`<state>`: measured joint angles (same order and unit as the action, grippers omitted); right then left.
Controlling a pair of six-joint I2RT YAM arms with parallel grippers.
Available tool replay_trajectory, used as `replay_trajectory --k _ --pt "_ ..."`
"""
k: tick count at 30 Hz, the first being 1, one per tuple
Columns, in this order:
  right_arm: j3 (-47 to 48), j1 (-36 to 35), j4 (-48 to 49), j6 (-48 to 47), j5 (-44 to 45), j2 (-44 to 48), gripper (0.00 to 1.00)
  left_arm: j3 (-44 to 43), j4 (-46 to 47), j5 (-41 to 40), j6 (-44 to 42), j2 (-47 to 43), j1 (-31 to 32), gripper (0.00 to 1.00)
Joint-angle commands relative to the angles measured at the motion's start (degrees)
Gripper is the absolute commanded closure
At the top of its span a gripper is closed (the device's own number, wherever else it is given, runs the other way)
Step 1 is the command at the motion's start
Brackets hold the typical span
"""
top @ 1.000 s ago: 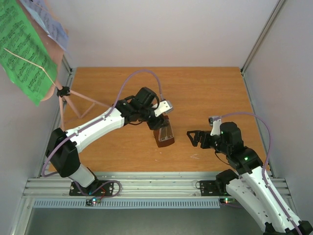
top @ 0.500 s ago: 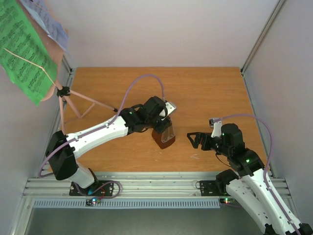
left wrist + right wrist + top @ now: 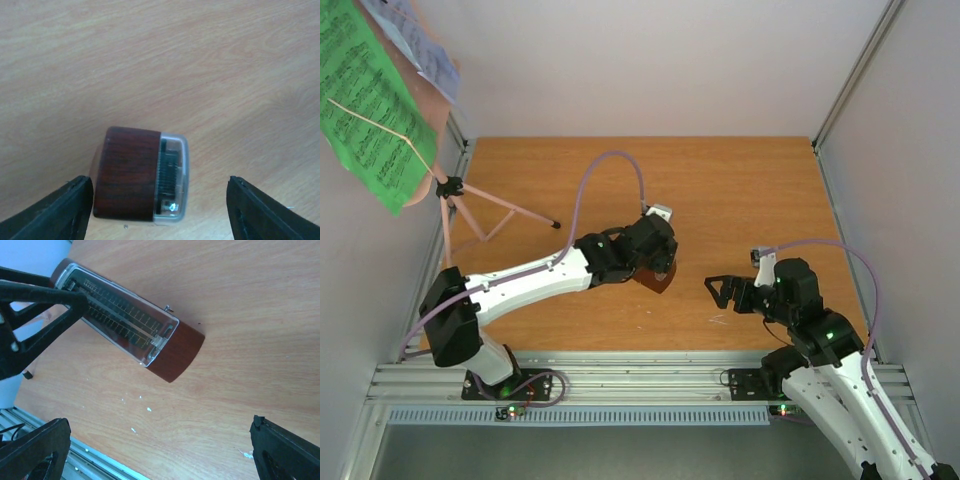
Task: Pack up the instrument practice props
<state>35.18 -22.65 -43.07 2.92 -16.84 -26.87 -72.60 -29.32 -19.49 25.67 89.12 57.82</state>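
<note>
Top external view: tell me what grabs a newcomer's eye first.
The bright green printed music sheet on the pink tripod music stand at the far left stands out. Mid-table, the small reddish-brown pyramid metronome with clear cover sits between the fingers of the open left pincer.

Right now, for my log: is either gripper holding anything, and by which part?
Nothing is held. The left gripper stands open around the metronome, one finger clear of it; the right gripper is open and empty.

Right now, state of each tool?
Left tool: open, jaws astride the upright metronome, not clamped on it.
Right tool: open, holding nothing.
</note>
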Motion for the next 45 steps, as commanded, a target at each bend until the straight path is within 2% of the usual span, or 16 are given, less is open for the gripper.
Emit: replay_trajectory --k 1,5,11,14,16,21,26,31,36,40,45 --pt "-1.55 0.33 -0.36 1.70 -1.05 0.48 0.02 -1.65 2.33 -2.59 2.98 0.50 2.59 0.21" --pt "-1.74 0.33 -0.56 1.80 -1.55 1.05 0.02 3.78 6.44 -3.02 2.57 -5.15 3.17 0.11" --pt "-0.94 0.33 0.12 -0.56 -4.07 0.13 0.01 15.34 9.78 -2.92 3.08 -17.02 3.17 0.01" --pt "1.54 0.25 1.98 -5.62 -7.51 -1.83 0.02 19.94 10.14 1.32 4.63 -20.69 3.13 0.01" --pt "4.57 0.24 2.88 -8.73 -9.51 -4.68 0.07 23.62 12.23 4.88 5.40 -22.90 3.11 0.01" --pt "13.96 -0.37 5.06 -14.77 -12.34 -14.65 0.11 31.74 17.00 6.36 7.91 -27.29 2.79 0.01" --pt "21.24 -1.53 8.84 -21.39 -14.31 -27.61 0.09 35.93 25.68 13.51 7.96 -25.93 1.80 0.01" --pt "26.84 -4.46 10.55 -27.61 -11.41 -38.19 0.11 36.49 28.59 16.25 8.83 -23.51 0.90 0.01" --pt "30.45 -6.73 10.13 -33.25 -9.28 -45.85 0.11 37.33 31.77 16.95 8.90 -21.97 -1.20 0.08" --pt "31.50 -6.96 10.56 -35.61 -11.21 -49.70 0.09 40.15 38.85 21.83 10.08 -19.25 -3.56 0.14" --pt "31.95 -7.66 11.34 -35.64 -13.27 -53.50 0.14 39.08 42.60 23.99 9.83 -13.62 -4.03 0.20"
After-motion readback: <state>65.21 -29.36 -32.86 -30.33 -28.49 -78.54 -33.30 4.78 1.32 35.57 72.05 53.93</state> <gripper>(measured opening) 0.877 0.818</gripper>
